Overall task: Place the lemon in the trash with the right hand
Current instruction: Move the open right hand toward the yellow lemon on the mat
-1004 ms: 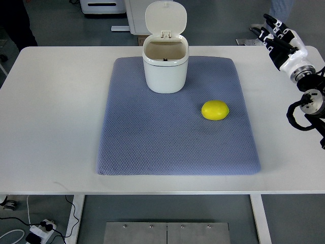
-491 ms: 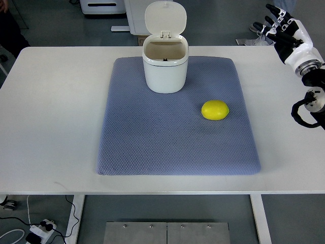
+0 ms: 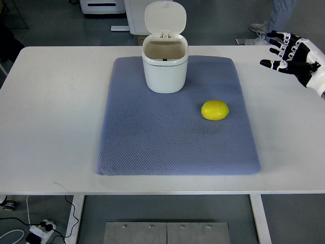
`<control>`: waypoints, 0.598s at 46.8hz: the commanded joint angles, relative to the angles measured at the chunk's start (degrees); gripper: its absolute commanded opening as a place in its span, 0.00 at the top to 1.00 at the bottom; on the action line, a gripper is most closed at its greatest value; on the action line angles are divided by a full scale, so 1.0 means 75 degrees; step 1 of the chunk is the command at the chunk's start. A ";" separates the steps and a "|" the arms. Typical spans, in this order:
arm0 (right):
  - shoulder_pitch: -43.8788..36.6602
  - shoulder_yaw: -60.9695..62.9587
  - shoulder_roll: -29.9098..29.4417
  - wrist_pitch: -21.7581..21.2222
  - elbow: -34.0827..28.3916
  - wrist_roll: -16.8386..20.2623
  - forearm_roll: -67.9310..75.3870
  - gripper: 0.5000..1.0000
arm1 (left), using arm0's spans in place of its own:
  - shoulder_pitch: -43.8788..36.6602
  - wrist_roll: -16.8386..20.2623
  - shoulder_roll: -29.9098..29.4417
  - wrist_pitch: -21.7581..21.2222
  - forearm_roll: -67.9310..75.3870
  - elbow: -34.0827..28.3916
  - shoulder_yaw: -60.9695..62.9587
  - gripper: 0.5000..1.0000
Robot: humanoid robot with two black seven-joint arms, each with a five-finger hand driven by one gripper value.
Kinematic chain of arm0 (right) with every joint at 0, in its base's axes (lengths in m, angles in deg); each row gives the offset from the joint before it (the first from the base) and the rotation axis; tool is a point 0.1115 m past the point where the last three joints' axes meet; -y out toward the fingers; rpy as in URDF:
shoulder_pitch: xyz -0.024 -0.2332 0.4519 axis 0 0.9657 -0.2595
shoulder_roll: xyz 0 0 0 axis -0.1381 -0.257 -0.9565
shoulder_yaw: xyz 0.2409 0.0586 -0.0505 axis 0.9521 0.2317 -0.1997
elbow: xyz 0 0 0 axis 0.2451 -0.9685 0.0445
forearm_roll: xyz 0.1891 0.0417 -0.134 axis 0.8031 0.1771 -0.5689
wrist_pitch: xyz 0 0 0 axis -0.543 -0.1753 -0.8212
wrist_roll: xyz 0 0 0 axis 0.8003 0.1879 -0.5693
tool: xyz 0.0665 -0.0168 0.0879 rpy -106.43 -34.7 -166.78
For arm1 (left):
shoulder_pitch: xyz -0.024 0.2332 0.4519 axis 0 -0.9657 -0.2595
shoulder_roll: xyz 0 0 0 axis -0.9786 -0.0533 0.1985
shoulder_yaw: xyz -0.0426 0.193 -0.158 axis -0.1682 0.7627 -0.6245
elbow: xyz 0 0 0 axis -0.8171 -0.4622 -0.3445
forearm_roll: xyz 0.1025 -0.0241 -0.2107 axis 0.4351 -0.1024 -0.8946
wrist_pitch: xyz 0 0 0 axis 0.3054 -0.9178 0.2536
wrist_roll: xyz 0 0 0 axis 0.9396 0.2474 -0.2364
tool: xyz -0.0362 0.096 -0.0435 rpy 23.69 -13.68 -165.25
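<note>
One white table [image 3: 56,112] on a grey floor, blue mat [image 3: 152,142] on top, open trash bin [image 3: 165,63] at the back, lemon [image 3: 215,110] right of centre. Right hand [image 3: 294,56] hovers far right, fingers spread, seemingly empty.

Right hand [image 3: 297,57] at far right table [image 3: 51,117] edge, fingers spread, nothing held. Btwn it & lemon [image 3: 215,110]: bare table, then flat mat [image 3: 152,147], no obstacle. Trash bin [image 3: 165,63] stands far-centre on mat, lid up behind the mouth, mouth open from above. Lemon well apart from bin, approach clear from right & near side.
</note>
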 commanded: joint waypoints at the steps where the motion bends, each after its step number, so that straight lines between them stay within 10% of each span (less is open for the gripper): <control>1: 0.0233 -0.0064 0.0172 0.0125 -0.0298 -0.0023 -0.0457 0.00 | 0.0005 0.0001 0.0000 -0.0001 -0.0001 0.0000 0.0000 0.00; 28: 0.0539 -0.1119 -0.0085 0.1391 -0.0779 -0.0328 -0.2122 0.00 | 0.0005 0.0001 0.0000 -0.0001 -0.0001 0.0000 0.0000 0.00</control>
